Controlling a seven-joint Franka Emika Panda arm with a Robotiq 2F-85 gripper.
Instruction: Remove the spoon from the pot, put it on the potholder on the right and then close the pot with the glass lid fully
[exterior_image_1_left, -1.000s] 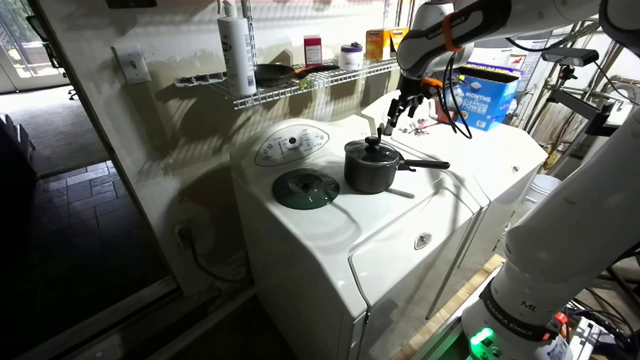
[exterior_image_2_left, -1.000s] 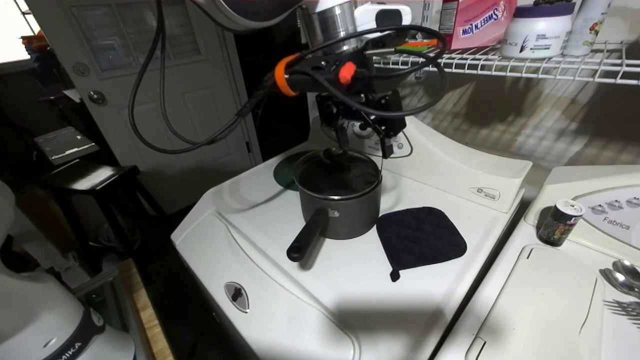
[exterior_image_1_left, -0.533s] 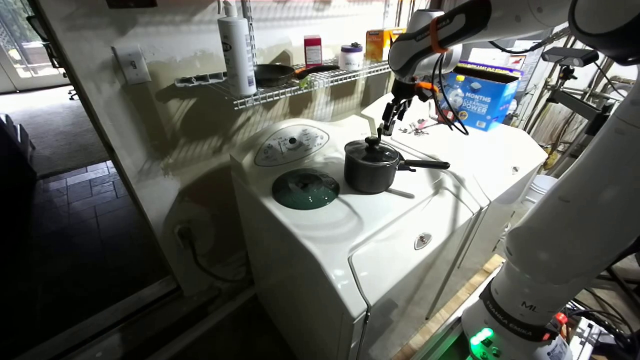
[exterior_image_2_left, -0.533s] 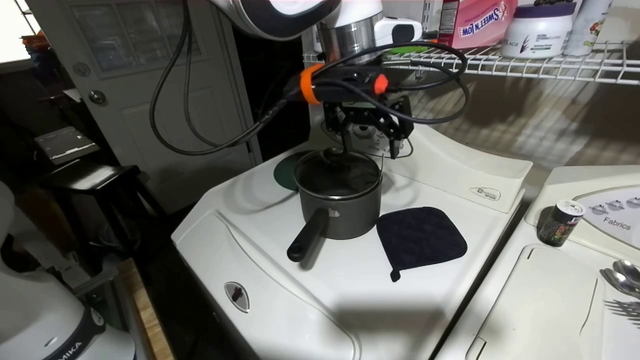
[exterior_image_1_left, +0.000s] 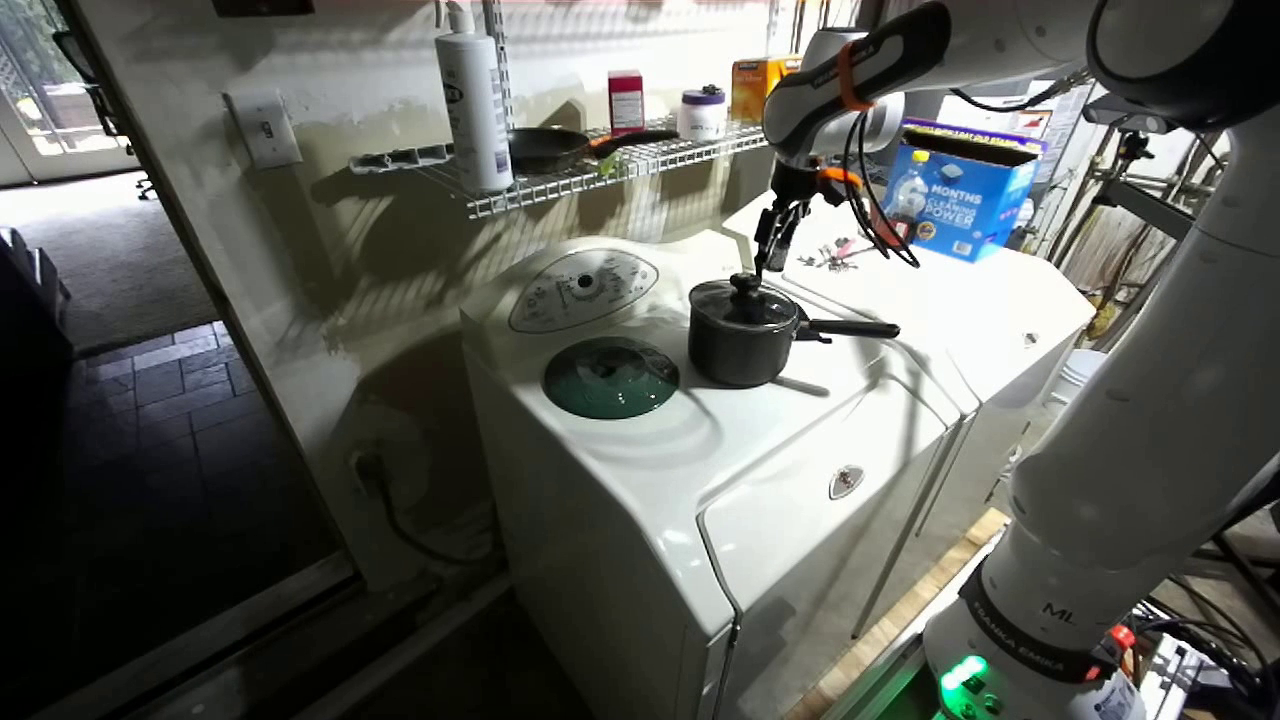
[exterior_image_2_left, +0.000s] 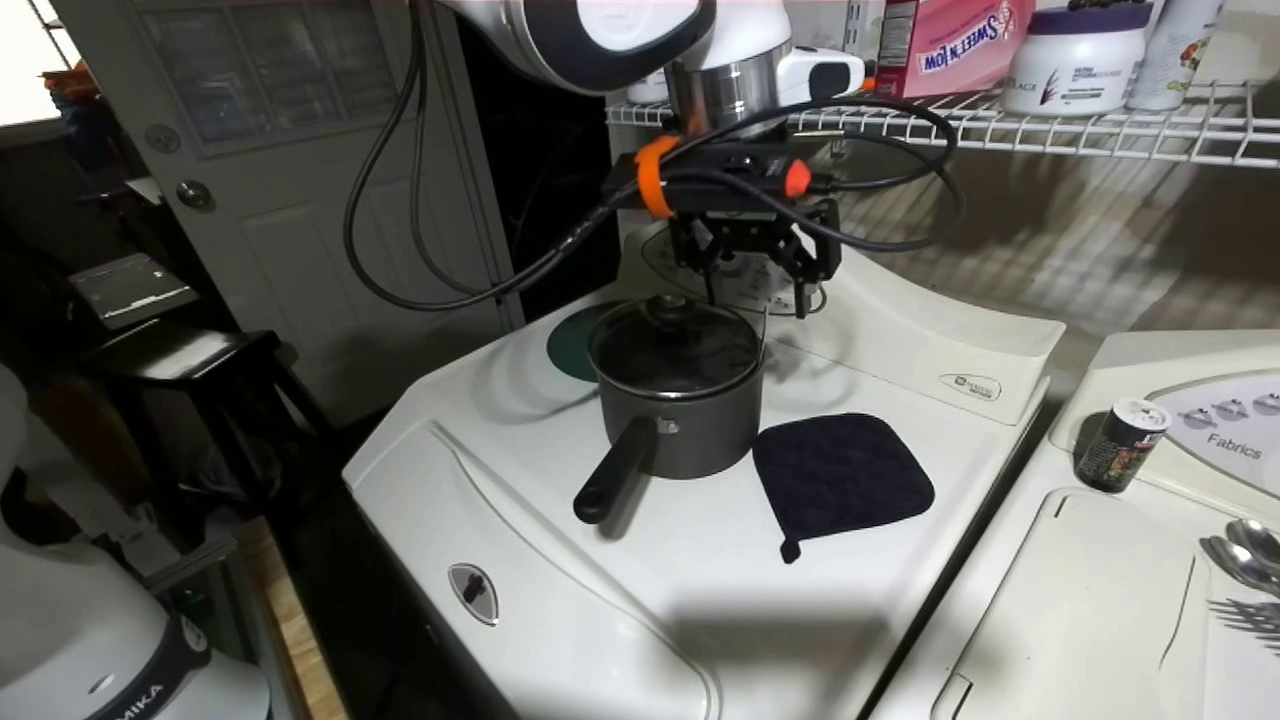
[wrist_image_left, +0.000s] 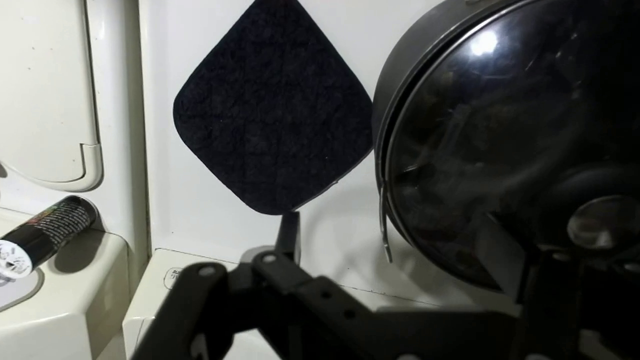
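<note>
Spoon (wrist_image_left: 383, 219) just below the spread pincer (exterior_image_2_left: 756, 309)

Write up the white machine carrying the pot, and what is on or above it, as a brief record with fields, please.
Surface: white machine top
Pot: dark, standing on the machine top
Glass lid: resting on the pot; full closure cannot be confirmed
Spoon: thin handle sticking out past the pot's rim; the rest unclear
Potholder: dark, flat, beside the pot
Green disc: beside the pot, opposite the potholder
Hand: open above the pot's rim, gripping nothing
</note>
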